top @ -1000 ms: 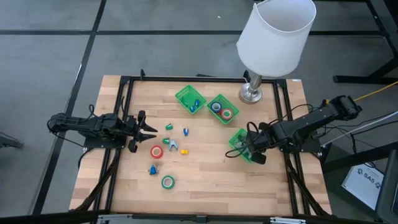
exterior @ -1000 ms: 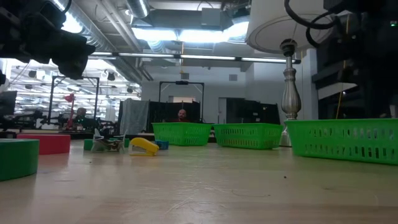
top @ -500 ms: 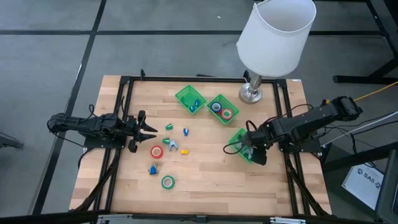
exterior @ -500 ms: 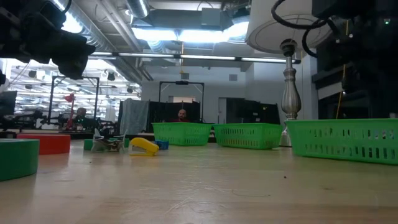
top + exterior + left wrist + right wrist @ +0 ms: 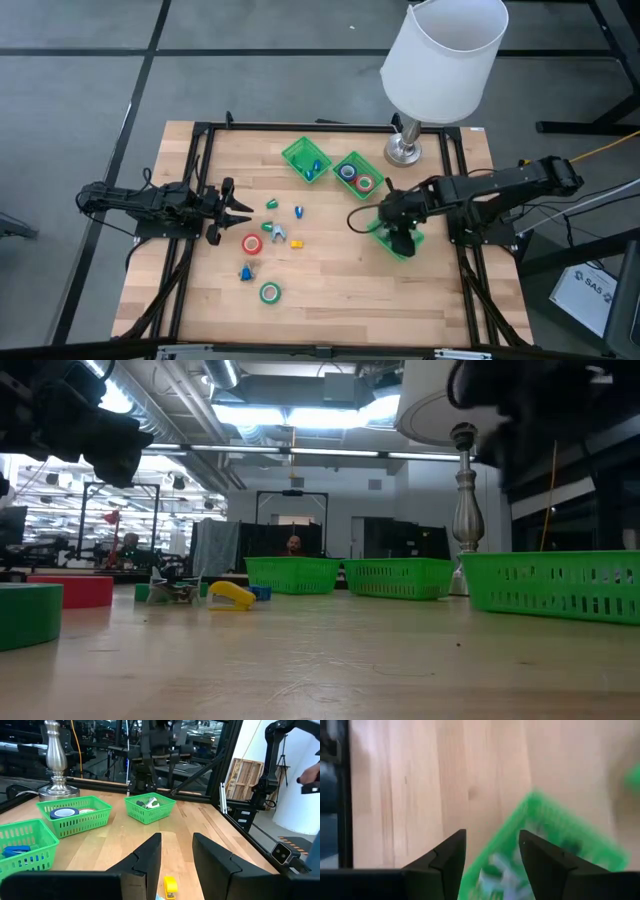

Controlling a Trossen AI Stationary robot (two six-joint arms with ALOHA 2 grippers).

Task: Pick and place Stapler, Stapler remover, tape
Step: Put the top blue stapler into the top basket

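1. A white drum-shaded lamp on a silver metal base (image 5: 404, 151) stands at the far edge of the pale wooden worktop (image 5: 330, 280); three green plastic mesh trays lie near its base: one with blue pieces (image 5: 305, 159), one with blue and red tape rolls (image 5: 358, 175), and a third (image 5: 400, 240) on the lamp-side half of the worktop, partly covered by the right arm
2. Well away from the lamp, in the open middle, lie a red tape roll with a white core (image 5: 252, 243), a green tape roll (image 5: 270, 292), a small yellow stapler (image 5: 296, 242), a silver staple remover (image 5: 277, 233) and small green and blue pieces; nothing stands between them and the left hand
3. Since a second ago the right hand (image 5: 398, 228) has swung along the third tray toward the middle of the worktop, and its fingers have parted; they now stand spread above that tray, gripping nothing, with the tray's silvery contents blurred beneath
4. The left hand (image 5: 236, 208) has not moved; it waits far from the lamp, fingers partly spread and empty
5. The red tape roll lies just beside the left hand, the yellow stapler a little beyond it toward the lamp
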